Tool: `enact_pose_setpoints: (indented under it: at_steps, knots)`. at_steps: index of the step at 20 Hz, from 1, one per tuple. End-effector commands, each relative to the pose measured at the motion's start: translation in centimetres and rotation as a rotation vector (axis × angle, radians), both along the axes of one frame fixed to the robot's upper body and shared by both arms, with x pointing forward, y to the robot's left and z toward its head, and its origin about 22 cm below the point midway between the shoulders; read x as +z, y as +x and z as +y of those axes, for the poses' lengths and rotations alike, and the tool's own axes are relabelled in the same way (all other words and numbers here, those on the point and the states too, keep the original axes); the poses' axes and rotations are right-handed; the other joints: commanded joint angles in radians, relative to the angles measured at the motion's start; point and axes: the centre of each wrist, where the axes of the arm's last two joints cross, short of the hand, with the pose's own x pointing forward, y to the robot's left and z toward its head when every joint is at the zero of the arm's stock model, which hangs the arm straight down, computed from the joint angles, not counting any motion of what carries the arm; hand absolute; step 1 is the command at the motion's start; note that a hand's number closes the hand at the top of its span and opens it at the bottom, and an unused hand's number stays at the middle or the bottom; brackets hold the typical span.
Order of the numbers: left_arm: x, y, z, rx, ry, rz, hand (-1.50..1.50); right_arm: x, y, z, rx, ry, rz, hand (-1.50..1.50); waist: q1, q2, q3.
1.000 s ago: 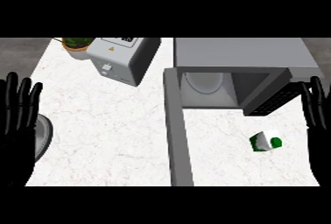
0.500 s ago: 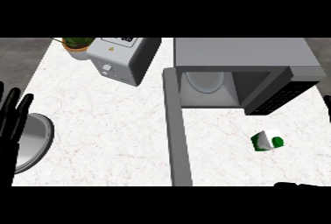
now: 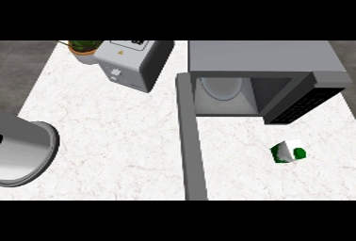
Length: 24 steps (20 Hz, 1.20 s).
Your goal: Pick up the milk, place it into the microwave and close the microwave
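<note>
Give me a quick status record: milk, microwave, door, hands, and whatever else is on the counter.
milk: on the counter in front of the microwave, right of the door, not held
microwave: open; no milk inside
door: swung out toward the view's lower edge
left hand: only a dark sliver at the left edge
right hand: not in view
other: toaster and plant at the back left; grey cylinder with a round rim at its base at the left edge
task state: milk not yet picked up
</note>
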Motion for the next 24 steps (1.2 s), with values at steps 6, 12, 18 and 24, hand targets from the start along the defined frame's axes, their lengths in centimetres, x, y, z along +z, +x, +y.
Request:
enact_pose_setpoints:
  at_steps: [6,12,18,24]
  knots:
    - [1.6,-3.3,1.6,-0.027,-0.033,-0.040,-1.50,-4.1,1.6,-1.7,-0.099,-0.004,0.104,-1.50,0.010,0.001,0.001]
    - [0.9,-6.0,1.3,-0.010,-0.019,-0.033,-1.50,-8.2,0.4,-1.4,-0.195,-0.026,0.160,-1.50,0.018,-0.003,0.000]
    - [-0.9,-5.8,3.1,-0.020,-0.020,-0.045,-1.50,-12.6,1.5,-3.9,-0.228,-0.027,0.218,-1.50,0.018,-0.001,0.000]
    - [-0.2,-6.7,3.6,-0.026,-0.018,-0.026,-1.50,-17.4,0.9,-5.7,-0.237,-0.061,0.278,-1.50,0.019,0.000,0.001]
